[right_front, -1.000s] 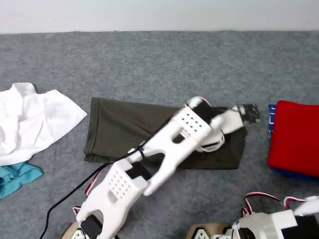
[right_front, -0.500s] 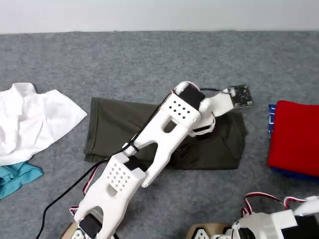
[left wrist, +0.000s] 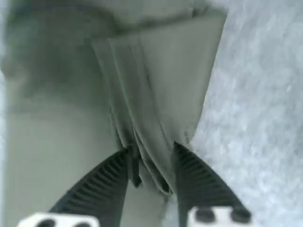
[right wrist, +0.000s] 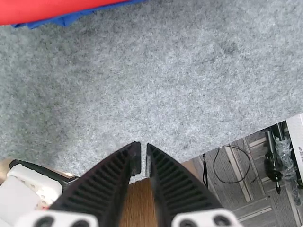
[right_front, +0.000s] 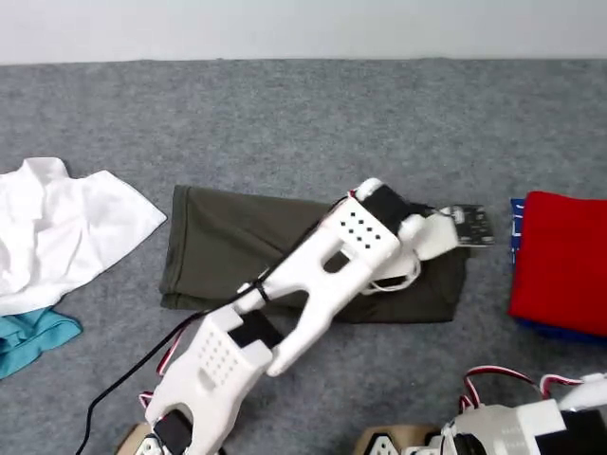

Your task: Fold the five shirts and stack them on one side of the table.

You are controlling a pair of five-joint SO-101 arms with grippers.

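— Where's your grip?
— My left end effector (left wrist: 151, 153) pinches the olive shirt (right_front: 228, 246) at the end nearest the red stack (right_front: 561, 261); its length runs leftward across the desk (right_front: 303, 123).
— And the other?
— My right end effector (right wrist: 141, 152) is pressed together, nearer that stack.

The left arm (right_front: 313, 275) is wearing white perforated shells (rows of small holes), trailing a black cable (right_front: 123, 380); the left gripper (left wrist: 151, 153) is showing black ribbed fingers (left wrist: 104, 184).
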